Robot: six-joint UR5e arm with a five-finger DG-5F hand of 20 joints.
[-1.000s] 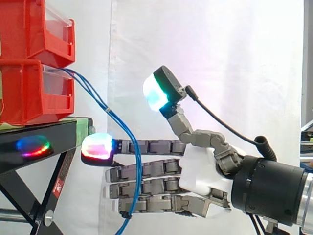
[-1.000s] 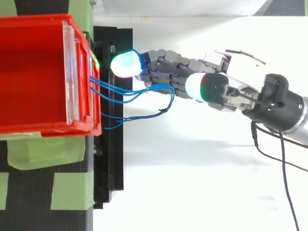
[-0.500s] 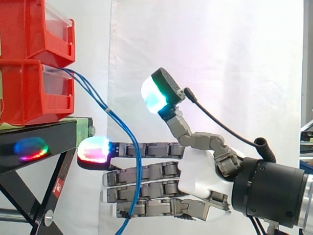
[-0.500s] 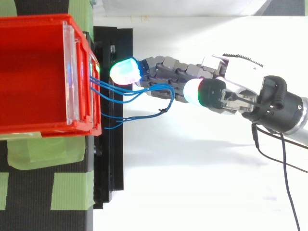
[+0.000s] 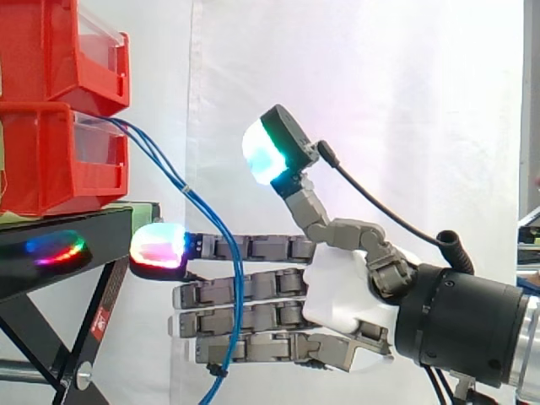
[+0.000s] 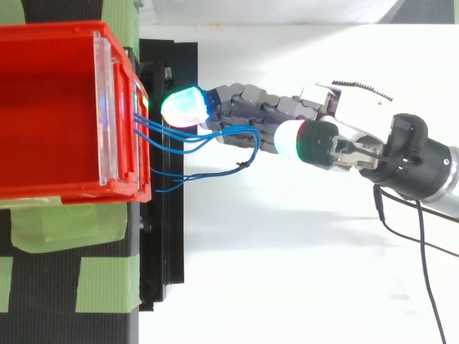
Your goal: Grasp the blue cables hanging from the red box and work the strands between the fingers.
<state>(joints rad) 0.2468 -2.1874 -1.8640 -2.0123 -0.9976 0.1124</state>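
Thin blue cables (image 5: 211,221) come out of the lower red box (image 5: 51,160) and hang down to the right of the black stand. In the top view the cables (image 6: 193,136) loop out from the box front (image 6: 118,107). My hand (image 5: 346,295) reaches in from the right with its fingers straight and level, and it is open. The cables run down across the fingers near their outer half. The top fingertip (image 5: 159,247) glows red and white beside the stand's edge. The thumb pad (image 5: 263,152) glows cyan, raised well above the fingers and clear of the strands.
A second red bin (image 5: 67,46) sits stacked on the lower one. Both rest on the black stand (image 5: 67,245), which has slanted legs below. Green tape patches (image 6: 50,226) lie on the stand's top. A white curtain hangs behind.
The hand has slid a little to the left, toward the stand. Its fingers reach further past the hanging cables. The thumb stays raised.
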